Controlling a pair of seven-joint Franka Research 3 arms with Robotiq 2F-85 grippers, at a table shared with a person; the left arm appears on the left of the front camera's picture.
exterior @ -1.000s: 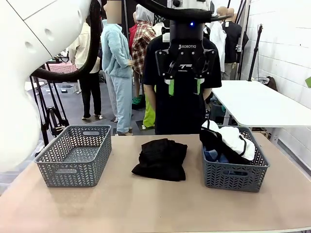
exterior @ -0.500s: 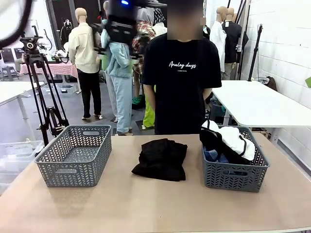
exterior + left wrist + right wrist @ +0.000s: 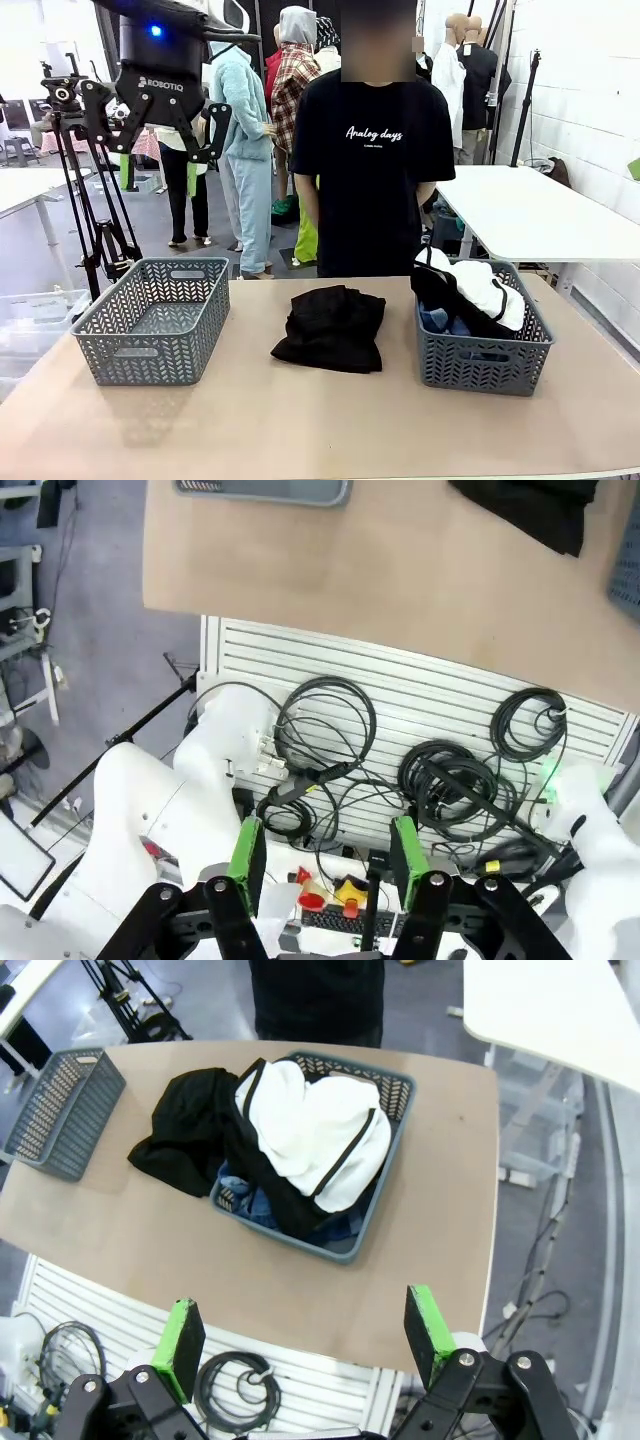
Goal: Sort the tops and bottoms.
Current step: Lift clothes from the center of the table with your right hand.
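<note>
One black piece (image 3: 330, 328) lies crumpled on the table's middle, also seen in the right wrist view (image 3: 175, 1130). The right basket (image 3: 485, 368) holds a white piece with black edging (image 3: 490, 288), another black piece (image 3: 440, 295) and a blue denim piece (image 3: 442, 322). My left gripper (image 3: 158, 172) hangs high over the slatted base, short of the left basket (image 3: 155, 320), open and empty. From the left wrist view, that gripper (image 3: 325, 860) faces the robot's base and the table's near edge. My right gripper (image 3: 302, 1335) stands open and empty, high up by the table's near edge, tilted toward the right basket (image 3: 392, 1150) with the white piece (image 3: 320, 1130) on top.
A person in a black printed T-shirt (image 3: 375, 150) stands at the table's far edge, between the baskets. The left basket has nothing in it. A tripod (image 3: 90, 200) stands behind the left basket, and a white table (image 3: 530, 210) stands at the back right. Cables (image 3: 330, 730) lie on the slatted base below the near edge.
My left gripper has swung from in front of the person's chest to the left, and now hangs short of the left basket. The garments and baskets have not moved.
</note>
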